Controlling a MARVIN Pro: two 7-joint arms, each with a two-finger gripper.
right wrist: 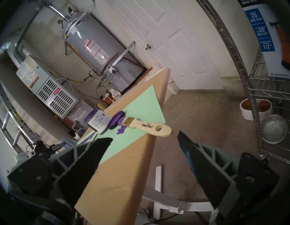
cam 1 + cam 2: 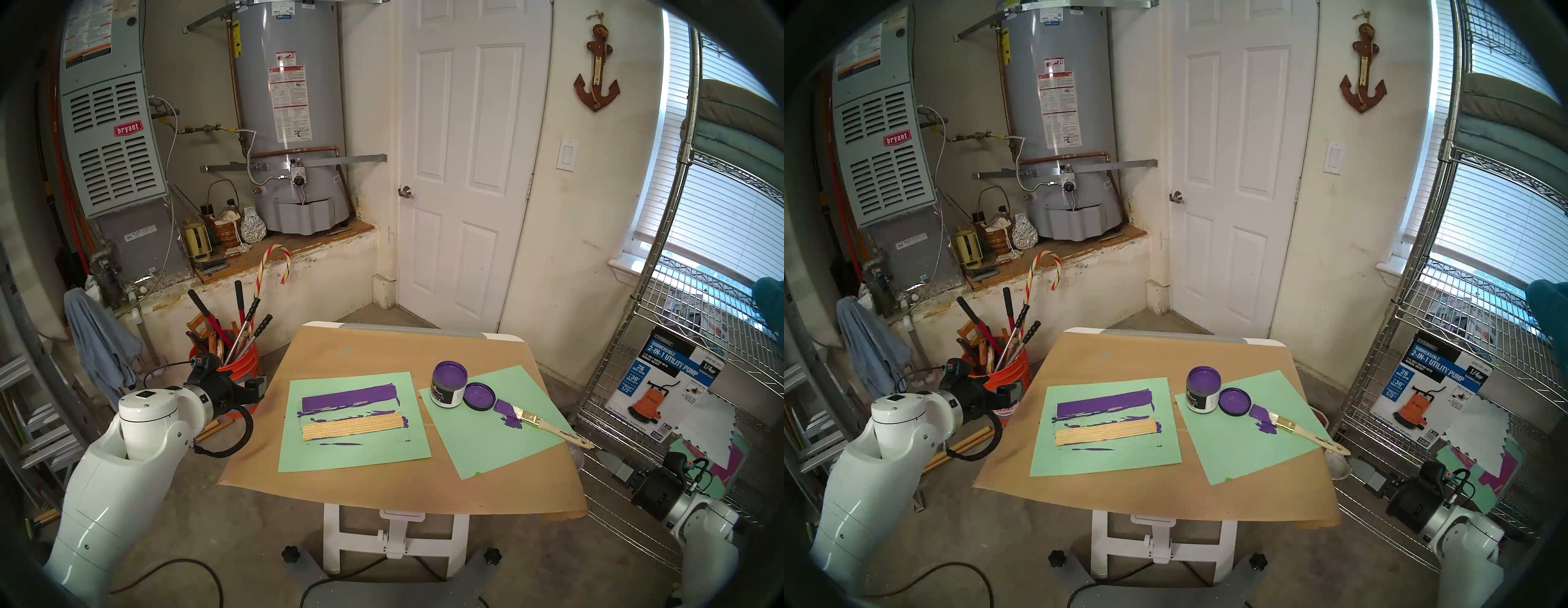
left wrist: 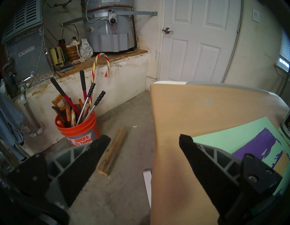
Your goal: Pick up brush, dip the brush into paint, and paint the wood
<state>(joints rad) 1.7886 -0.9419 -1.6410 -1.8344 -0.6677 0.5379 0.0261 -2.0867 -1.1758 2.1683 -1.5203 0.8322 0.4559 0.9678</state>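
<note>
The brush (image 2: 547, 424) lies on the right green sheet, its purple bristles by the lid and its handle end past the table's right edge; it also shows in the right wrist view (image 1: 147, 125). The open paint jar (image 2: 447, 384) stands just left of it. The wood (image 2: 353, 426), a pale tan ribbed strip, lies on the left green sheet. My left gripper (image 3: 145, 141) is open and empty, off the table's left edge. My right gripper (image 1: 145, 139) is open and empty, just right of the table at about table-top height, short of the brush handle.
A black lid (image 2: 479, 395) smeared purple lies between jar and brush. A flat purple stripe (image 2: 350, 397) is on the left sheet behind the wood. An orange tool bucket (image 3: 76, 130) stands on the floor at left. A wire shelf rack (image 2: 636, 382) stands close at right.
</note>
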